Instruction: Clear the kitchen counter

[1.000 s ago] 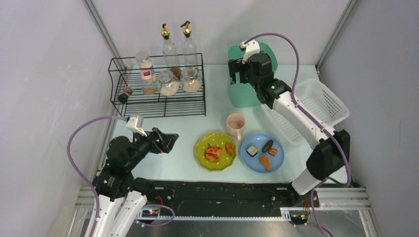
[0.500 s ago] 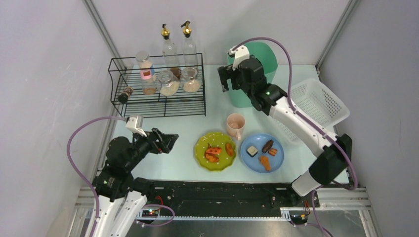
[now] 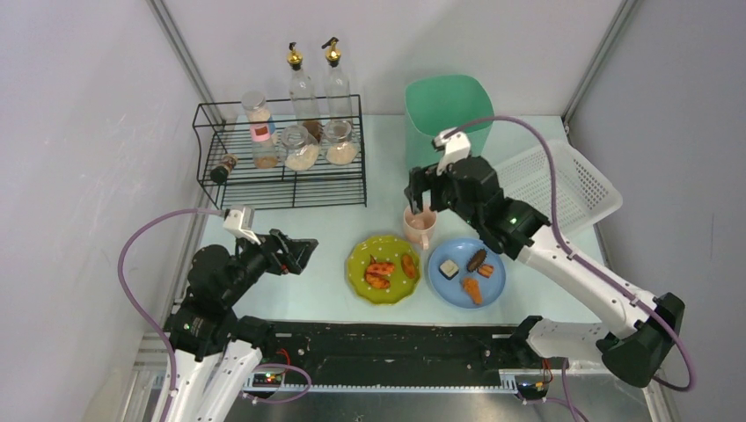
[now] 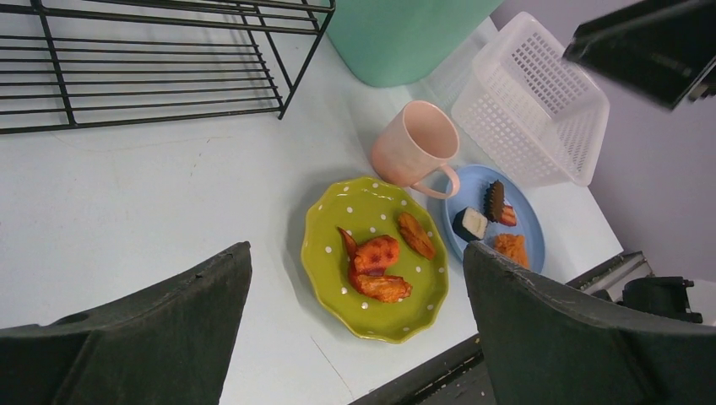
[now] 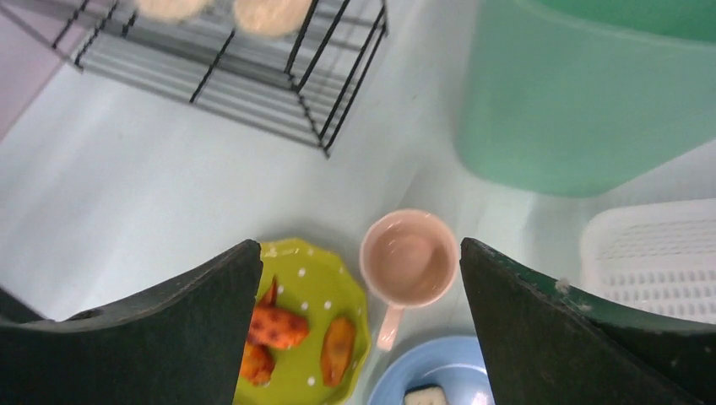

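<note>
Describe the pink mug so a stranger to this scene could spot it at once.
Find the tall green bin at the back of the kitchen counter. Just in front of it stands the pink mug, behind the green plate and the blue plate. It is the only cup, and holds no food.

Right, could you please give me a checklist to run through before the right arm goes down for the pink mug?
1. The right jaws are open wide: ok.
2. The pink mug is upright and centred between the right jaws in the wrist view: not yet; it is upright but close to the right-hand finger.
3. The pink mug looks empty: ok.
4. Its handle is clear of the blue plate: cannot tell; they sit very close.
5. The left jaws are open and well away from the mug: ok.
6. The white basket shows nothing inside: ok.
</note>
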Motion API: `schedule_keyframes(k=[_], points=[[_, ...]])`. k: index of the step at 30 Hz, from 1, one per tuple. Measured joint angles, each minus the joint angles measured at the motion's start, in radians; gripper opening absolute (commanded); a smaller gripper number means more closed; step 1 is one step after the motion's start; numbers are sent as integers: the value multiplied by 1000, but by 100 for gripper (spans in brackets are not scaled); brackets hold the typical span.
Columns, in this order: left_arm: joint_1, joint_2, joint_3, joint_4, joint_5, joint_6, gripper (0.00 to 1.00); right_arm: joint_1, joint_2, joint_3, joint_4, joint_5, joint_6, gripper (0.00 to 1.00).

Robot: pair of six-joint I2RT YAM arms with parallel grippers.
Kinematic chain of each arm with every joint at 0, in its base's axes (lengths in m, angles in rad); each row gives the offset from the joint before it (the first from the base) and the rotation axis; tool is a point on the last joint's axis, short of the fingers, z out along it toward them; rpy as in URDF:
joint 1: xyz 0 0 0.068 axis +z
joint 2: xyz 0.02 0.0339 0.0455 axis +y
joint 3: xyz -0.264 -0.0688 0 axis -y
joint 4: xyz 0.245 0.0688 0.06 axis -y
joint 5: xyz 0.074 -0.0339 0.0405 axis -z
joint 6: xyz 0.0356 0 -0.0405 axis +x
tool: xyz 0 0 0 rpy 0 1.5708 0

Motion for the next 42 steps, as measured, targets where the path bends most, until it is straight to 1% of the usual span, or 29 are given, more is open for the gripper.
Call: schedule_keyframes(k=[1, 5, 7, 9, 17, 27, 31, 32, 34, 37, 39, 42], points=[[0, 0, 0, 0, 0, 0, 98, 26, 0, -12, -7, 2, 0, 90], [0, 0, 0, 0, 1, 0, 98, 104, 39, -44, -42, 27, 5, 80], [0, 0, 0, 0, 2, 0, 98, 129, 80, -49, -51, 37, 18, 75], [0, 0, 0, 0, 2, 0, 98, 136, 130, -51, -52, 42, 33, 73], [0, 0, 0, 0, 2, 0, 98, 109, 302, -56, -38, 27, 98, 69], [0, -1, 0, 0, 2, 0, 98, 73, 437, -56, -2, 10, 138, 61], [0, -1, 0, 0, 2, 0, 98, 69, 481, -56, 10, 10, 138, 54], [0, -1, 0, 0, 2, 0, 98, 69, 489, -56, 15, 10, 137, 51], [0, -1, 0, 0, 2, 0, 98, 68, 503, -56, 24, 10, 136, 47], [0, -1, 0, 0, 2, 0, 98, 67, 517, -56, 32, 11, 133, 44], [0, -1, 0, 0, 2, 0, 98, 67, 520, -56, 37, 11, 128, 41], [0, -1, 0, 0, 2, 0, 98, 63, 521, -56, 40, 11, 125, 30]])
